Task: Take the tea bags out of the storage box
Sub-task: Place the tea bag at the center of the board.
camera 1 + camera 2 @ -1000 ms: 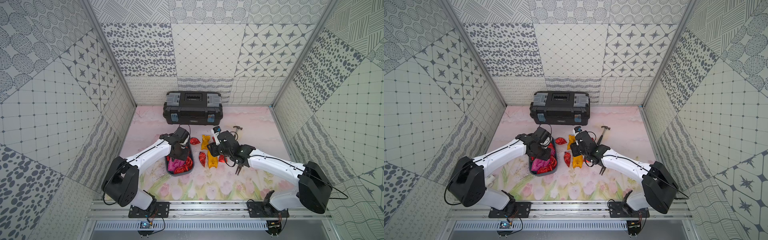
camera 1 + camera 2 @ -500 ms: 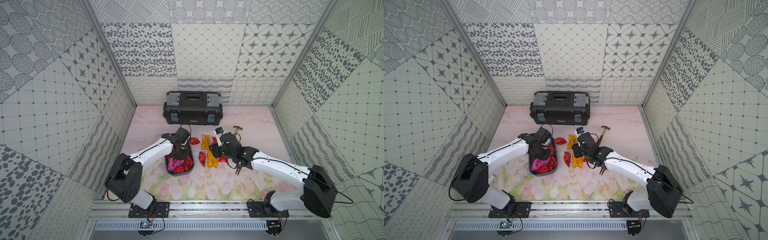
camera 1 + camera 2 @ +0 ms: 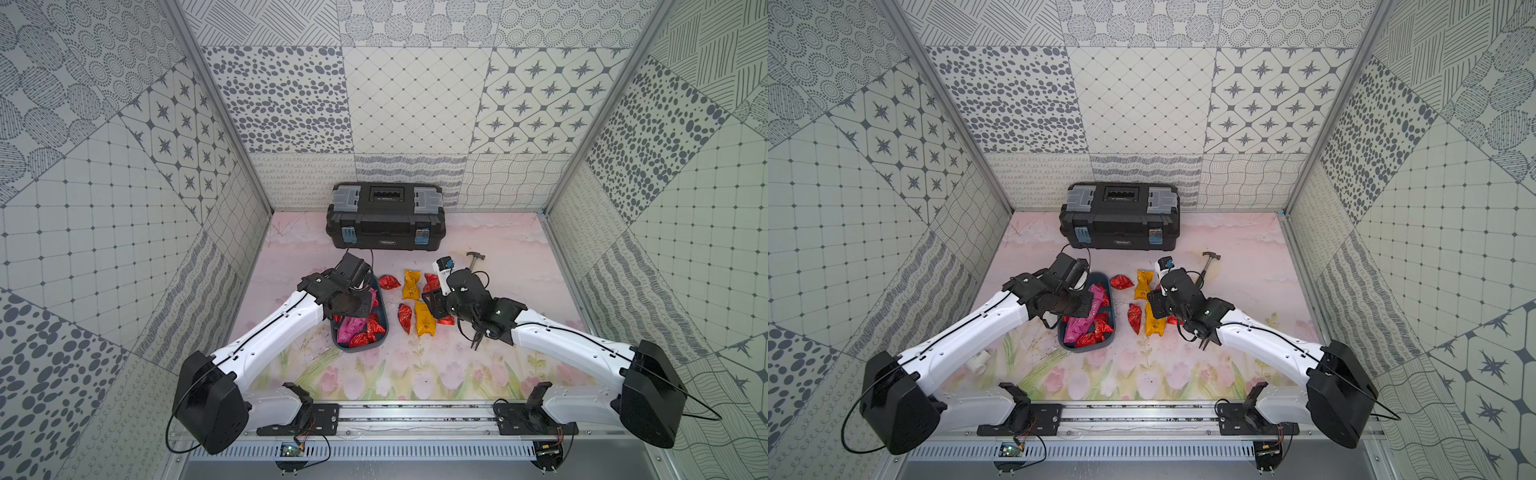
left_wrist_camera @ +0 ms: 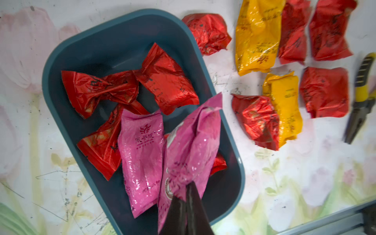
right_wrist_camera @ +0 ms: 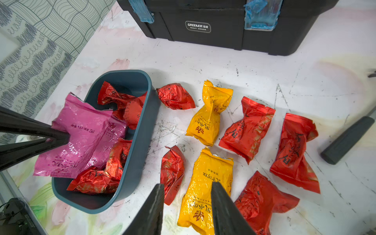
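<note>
in both top views the bin [image 3: 360,316] [image 3: 1086,320] sits on the floral mat, left of centre, with red and pink sachets inside. the left gripper [image 3: 351,305] [image 3: 1077,305] hangs over the bin; a pink sachet [image 3: 1096,297] shows at its tip. right of the bin red and yellow sachets lie loose on the mat [image 3: 415,374]. the right gripper [image 3: 432,305] [image 3: 1156,307] hovers over that loose group; from here i cannot tell how its fingers stand. a black toolbox [image 3: 386,216] [image 3: 1121,216] stands at the back wall, and a small hammer [image 3: 473,259] lies beside the right arm.

left wrist view: the left gripper [image 4: 186,205] has its fingers pressed together on the end of a pink sachet [image 4: 191,146], which stands lifted above the bin [image 4: 67,50]. under it a second pink sachet [image 4: 140,154] and several red ones [image 4: 166,79] lie in the bin. outside, just beside the rim, are red sachets [image 4: 207,32] and two yellow ones [image 4: 256,36]. yellow-handled pliers [image 4: 362,97] lie past them.

right wrist view: the right gripper [image 5: 187,205] has its fingers apart, clamped on nothing, above a yellow sachet [image 5: 205,189] and a red one [image 5: 173,173] on the mat. the left gripper's fingers [image 5: 40,134] pinch the pink sachet [image 5: 81,136] over the bin [image 5: 140,132]. the toolbox [image 5: 223,22] is behind.
</note>
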`<state>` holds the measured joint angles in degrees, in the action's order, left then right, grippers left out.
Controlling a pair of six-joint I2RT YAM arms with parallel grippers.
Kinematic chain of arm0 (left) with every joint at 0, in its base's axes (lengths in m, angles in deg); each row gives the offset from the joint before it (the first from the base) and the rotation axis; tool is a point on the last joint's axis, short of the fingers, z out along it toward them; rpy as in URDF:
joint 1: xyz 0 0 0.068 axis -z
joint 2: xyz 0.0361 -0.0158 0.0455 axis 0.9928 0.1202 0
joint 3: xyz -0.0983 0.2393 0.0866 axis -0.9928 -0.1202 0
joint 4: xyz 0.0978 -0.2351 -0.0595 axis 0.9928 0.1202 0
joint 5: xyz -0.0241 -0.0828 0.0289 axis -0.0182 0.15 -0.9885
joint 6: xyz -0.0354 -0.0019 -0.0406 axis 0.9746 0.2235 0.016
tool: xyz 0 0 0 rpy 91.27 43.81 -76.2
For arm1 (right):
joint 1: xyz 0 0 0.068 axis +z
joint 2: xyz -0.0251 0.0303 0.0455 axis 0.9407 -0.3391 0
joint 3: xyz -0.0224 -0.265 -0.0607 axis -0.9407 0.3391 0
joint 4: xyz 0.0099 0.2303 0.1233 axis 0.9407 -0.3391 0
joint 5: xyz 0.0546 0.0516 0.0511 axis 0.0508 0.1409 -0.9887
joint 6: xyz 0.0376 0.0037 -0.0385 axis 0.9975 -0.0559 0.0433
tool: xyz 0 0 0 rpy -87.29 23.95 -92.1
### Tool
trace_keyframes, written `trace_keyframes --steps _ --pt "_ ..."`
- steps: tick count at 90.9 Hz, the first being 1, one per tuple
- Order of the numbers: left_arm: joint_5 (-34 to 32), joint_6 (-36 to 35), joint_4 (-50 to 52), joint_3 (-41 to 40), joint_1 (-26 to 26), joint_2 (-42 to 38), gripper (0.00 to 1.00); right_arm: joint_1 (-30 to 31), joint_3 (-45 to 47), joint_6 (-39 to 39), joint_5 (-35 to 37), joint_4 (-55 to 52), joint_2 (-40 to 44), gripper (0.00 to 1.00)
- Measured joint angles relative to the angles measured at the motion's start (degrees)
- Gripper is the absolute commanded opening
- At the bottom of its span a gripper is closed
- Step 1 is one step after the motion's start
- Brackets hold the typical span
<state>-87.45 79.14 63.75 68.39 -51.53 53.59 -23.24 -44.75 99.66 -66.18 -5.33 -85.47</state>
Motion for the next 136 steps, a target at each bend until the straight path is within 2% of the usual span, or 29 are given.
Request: trace_keyframes --steps 21,47,65,88,102,112,124,136 --pt "1.9 10.8 -5.0 0.2 8.2 0.6 0.03 -0.6 3.6 2.4 2.8 -5.3 8.1 0.42" --pt "2.9 22.0 -17.2 1.4 20.7 10.1 0.02 -1.2 6.3 4.1 7.7 -13.9 23.1 0.41" --pt "2.0 28.6 -26.7 0.9 29.7 16.7 0.02 -1.3 6.6 4.9 8.7 -18.6 28.0 0.41" --pt "-0.3 36.9 -39.5 -3.6 36.7 24.0 0.03 -1.3 8.4 5.9 8.4 -21.6 32.6 0.40" --pt "-2.2 41.1 -46.6 -5.1 38.0 27.3 0.11 -1.3 9.2 6.0 7.8 -23.1 34.2 0.40" --pt "-3.8 43.2 -49.9 -5.2 38.3 28.9 0.30 -1.3 9.6 6.1 7.6 -24.2 34.8 0.40" --pt "-5.8 45.6 -50.4 -5.3 38.4 29.4 0.46 -1.3 9.6 6.2 7.4 -24.7 35.1 0.40" --pt "-8.8 47.2 -48.0 -5.0 38.4 26.6 0.52 -1.3 9.5 6.1 7.0 -25.1 35.1 0.40"
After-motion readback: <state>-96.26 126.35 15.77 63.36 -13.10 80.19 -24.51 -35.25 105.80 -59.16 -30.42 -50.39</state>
